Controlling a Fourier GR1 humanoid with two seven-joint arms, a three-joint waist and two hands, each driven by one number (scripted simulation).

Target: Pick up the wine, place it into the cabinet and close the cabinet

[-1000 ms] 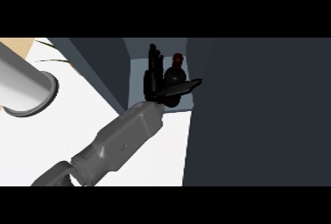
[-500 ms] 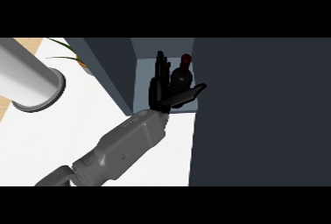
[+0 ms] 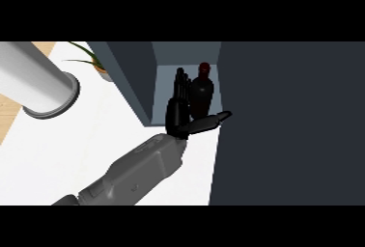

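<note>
wine bottle (image 3: 202, 91) stands upright inside the open cabinet compartment (image 3: 165, 58), dark body, red cap at top. one hand (image 3: 179, 113) reaches into the opening, fingers (image 3: 181, 87) straight and extended alongside the bottle's left side, thumb (image 3: 211, 121) spread out to the right below the bottle, not curled round it; can't tell if fingers touch the glass. which arm this is can't be told. grey forearm (image 3: 135, 171) comes up from lower left over the white counter (image 3: 78, 140). dark cabinet door (image 3: 292, 120) fills the right. grey cylinder (image 3: 35, 79) at upper left, potted plant (image 3: 91, 60) just behind it.
</note>
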